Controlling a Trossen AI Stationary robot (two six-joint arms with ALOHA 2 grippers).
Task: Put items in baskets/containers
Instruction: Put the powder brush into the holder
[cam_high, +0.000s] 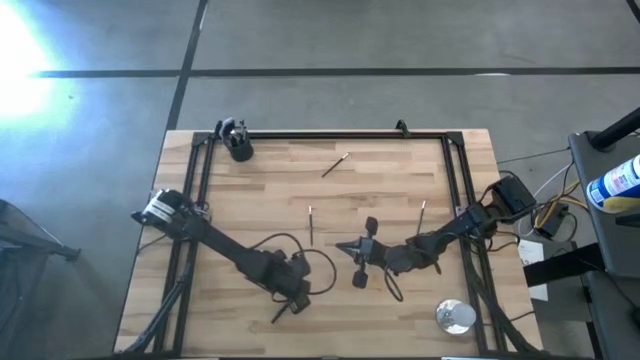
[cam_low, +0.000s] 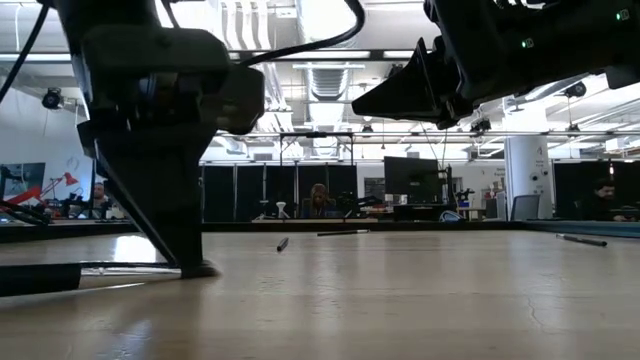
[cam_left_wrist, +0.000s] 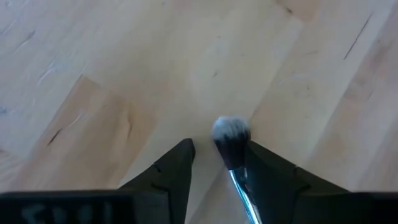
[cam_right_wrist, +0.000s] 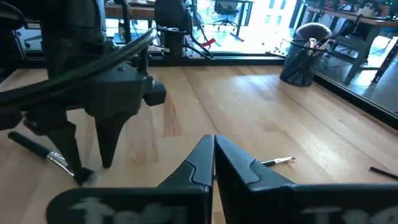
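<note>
1. Wooden table (cam_high: 400, 200) filled the middle of the high view, a dark frame round it and grey floor beyond.
2. At the table's upper-left corner stood the cup (cam_high: 239, 146), already holding a few brushes; in the right wrist view it showed at the upper right (cam_right_wrist: 303, 62) with handles poking out.
3. Still loose on the wood were a dark brush with a pale tip (cam_high: 335, 165) above the centre, a thin one (cam_high: 310, 224) at mid-frame, and another (cam_high: 422, 213) to its right.
4. The left gripper (cam_high: 292, 298) was down at the lower centre of the high view, fingers parted astride a fluffy brush (cam_left_wrist: 231, 138). That brush lay against one finger, bristles forward; it looked not yet pinched.
5. The right gripper (cam_high: 352, 247) hovered near mid-frame, its fingers pressed together with nothing between them, as its wrist view showed.
6. A silver round object (cam_high: 455, 316) sat at the lower right, apart from the work.
7. My reading: the job was partway done, with at least four brushes left to go to the cup.
</note>
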